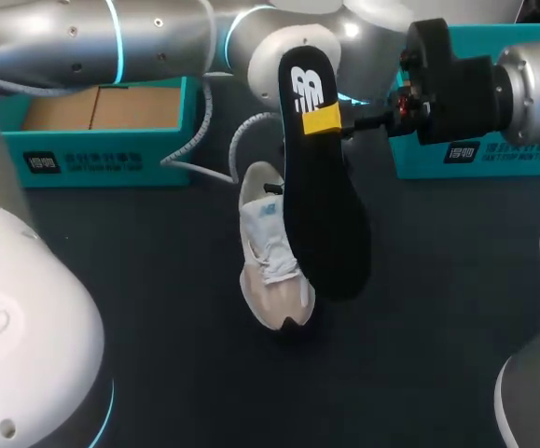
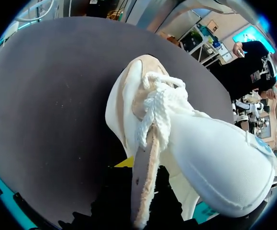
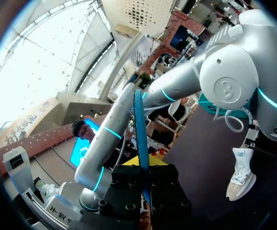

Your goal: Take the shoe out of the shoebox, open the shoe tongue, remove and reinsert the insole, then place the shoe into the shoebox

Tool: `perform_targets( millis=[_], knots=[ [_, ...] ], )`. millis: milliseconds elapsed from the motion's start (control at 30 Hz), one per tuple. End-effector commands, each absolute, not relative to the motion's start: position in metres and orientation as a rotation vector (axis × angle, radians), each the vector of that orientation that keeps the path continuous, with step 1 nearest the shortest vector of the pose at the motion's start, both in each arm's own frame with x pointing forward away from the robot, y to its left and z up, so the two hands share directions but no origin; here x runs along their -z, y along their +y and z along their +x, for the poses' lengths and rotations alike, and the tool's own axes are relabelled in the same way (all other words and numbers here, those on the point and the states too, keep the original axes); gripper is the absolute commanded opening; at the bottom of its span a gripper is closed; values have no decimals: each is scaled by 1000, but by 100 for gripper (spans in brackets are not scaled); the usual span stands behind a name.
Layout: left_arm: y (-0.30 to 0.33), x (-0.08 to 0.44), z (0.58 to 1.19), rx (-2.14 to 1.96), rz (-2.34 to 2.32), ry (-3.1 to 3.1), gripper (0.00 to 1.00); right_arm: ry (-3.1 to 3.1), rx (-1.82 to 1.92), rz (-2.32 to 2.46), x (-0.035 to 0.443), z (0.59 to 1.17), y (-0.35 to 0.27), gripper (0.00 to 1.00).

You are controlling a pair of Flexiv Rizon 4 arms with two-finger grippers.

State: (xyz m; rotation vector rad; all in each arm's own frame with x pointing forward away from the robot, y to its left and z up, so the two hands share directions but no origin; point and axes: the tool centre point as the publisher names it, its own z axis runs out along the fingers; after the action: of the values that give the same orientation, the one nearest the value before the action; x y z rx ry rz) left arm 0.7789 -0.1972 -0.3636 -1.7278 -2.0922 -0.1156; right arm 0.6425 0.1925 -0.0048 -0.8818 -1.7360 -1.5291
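Two grippers: right gripper (image 1: 324, 119) is clamped on the insole (image 1: 321, 205) near its heel end. The left gripper (image 2: 128, 165) is clamped on the shoe.
Shoe position: the shoe (image 1: 271, 250) is out of the box and sits upright on the table (image 1: 158, 336), toe toward the near edge. The left wrist view shows it right ahead of the left gripper.
Insole position: lifted off the table, heel end up and toe end hanging over the shoe. It is partly in front of the shoe in the head view and edge-on in the right wrist view (image 3: 140, 134).
Insole handling: likely thin, light and floppy, so the free toe end may sag or swing. The heel-end pinch looks right for feeding the toe in first.
Shoe handling: probably light, with a soft fabric upper and a firmer sole and heel. The heel collar or sidewall looks best to steady it. The laces (image 2: 160, 103) are loose and could snag.
Tongue: needs to stay pulled clear, or the insole may catch on it.
Edges: the shoebox (image 1: 111, 159) is at the far left, well apart from the shoe. A second teal box (image 1: 493, 159) sits at the far right, close by the right gripper.
Open room: bare table on the near side and to both sides of the shoe. The far middle is crowded by both arms and a white cable (image 1: 204, 140).
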Motion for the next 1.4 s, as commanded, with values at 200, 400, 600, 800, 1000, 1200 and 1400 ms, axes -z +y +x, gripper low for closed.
perform_targets(
  millis=[200,400,600,800,1000,1200,1400],
  knots=[
    [-202,388,767,152,-1710,-2029,0,-1737,1525,-883,5,645,196,0],
    [-197,397,760,176,-1701,-2018,0,-1737,1525,-883,5,645,196,0],
    [-195,405,759,173,-1686,-2008,0,-1737,1525,-883,5,645,196,0],
    [-192,398,759,103,-1717,-2013,100,-1737,1525,-883,5,645,196,0],
    [-190,370,769,-1,-1791,-2075,100,-1737,1525,-883,5,645,196,0],
    [-190,346,782,-112,-1839,-2159,100,-1737,1525,-883,5,645,196,0],
    [-187,313,799,-247,-1939,-2250,100,-1737,1525,-883,5,645,196,0]
  ],
)
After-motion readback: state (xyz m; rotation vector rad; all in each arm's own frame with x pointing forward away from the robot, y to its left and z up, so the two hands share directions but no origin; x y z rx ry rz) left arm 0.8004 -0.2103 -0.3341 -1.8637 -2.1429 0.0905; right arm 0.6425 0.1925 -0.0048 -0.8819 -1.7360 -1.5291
